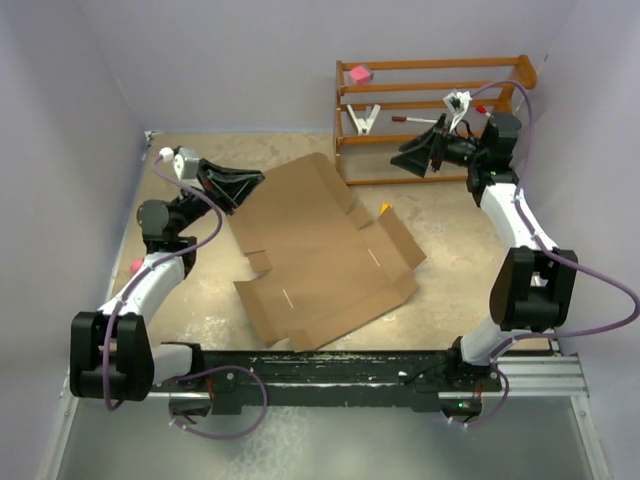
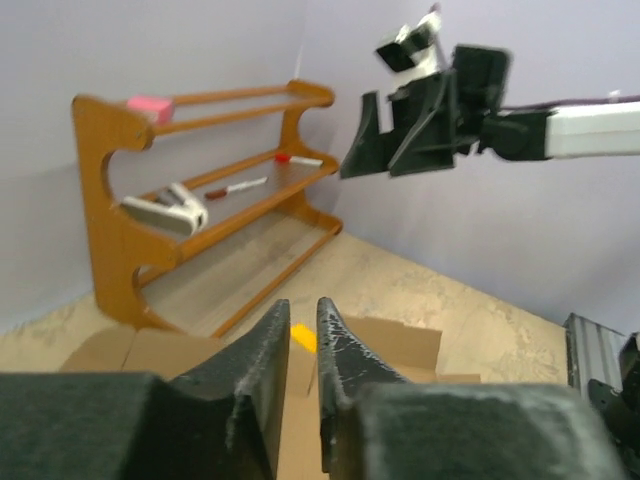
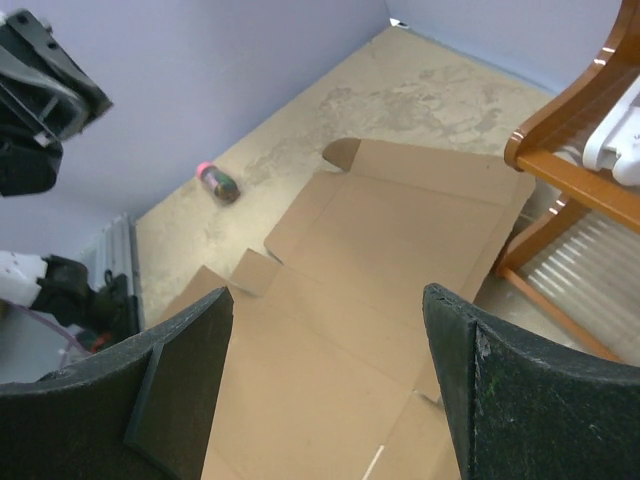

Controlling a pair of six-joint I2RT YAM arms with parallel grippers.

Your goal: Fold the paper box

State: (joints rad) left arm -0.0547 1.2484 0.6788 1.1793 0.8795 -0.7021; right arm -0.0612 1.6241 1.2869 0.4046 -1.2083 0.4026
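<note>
Lying flat mid-frame, the paper box (image 1: 320, 250) is waiting unfolded; the right gripper (image 1: 405, 162) is hovering wide open upper right, the left gripper (image 1: 255, 184) nearly closed, needing widening before pinching a flap.

Bare floor at lower right and far left; rack closes the upper right

Seen from above, the flat paper box (image 1: 320, 250) covers the middle of the table (image 1: 470, 300), leaving bare surface to its right and a narrower strip at the left of the frame; the wooden rack (image 1: 430, 110) stands against the back wall at upper right, its near foot just beside the sheet's upper edge; the right gripper (image 3: 328, 295), spread wide, hangs in front of the rack's lower shelves; the left gripper (image 2: 303, 320), fingers nearly together, hangs over the sheet's upper-left edge; a small yellow piece (image 1: 385, 209) lies by the right flaps; a pink-capped object (image 3: 217, 182) lies in the left strip, apart from the sheet
</note>
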